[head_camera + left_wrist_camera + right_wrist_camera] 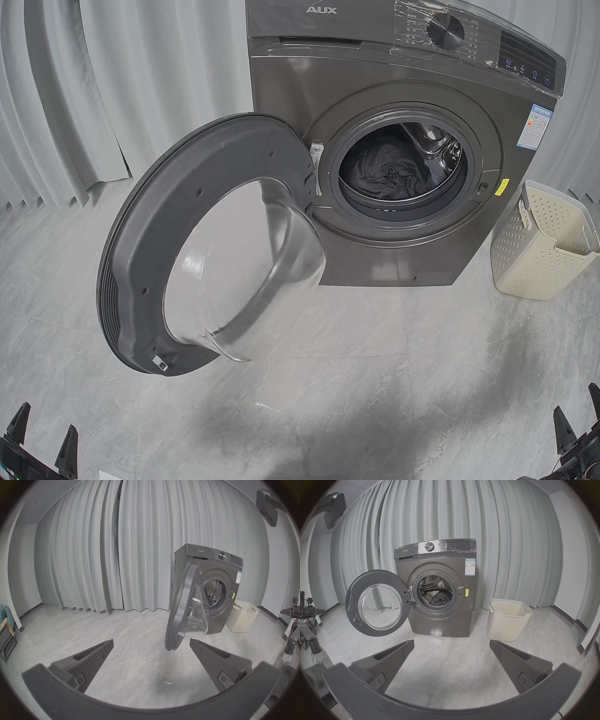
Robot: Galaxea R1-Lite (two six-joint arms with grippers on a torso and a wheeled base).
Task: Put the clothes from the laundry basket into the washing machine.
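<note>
Clothes (384,169) lay in a dark heap inside the washing machine (400,69), its door (187,206) wide open, and the laundry basket (531,262) beside it showed us no garment. Our left gripper (44,431) and right gripper (578,412) hung well back, jaws apart and empty; we judged loading nearly done, the next move calling for a check of the basket's bottom.
</note>
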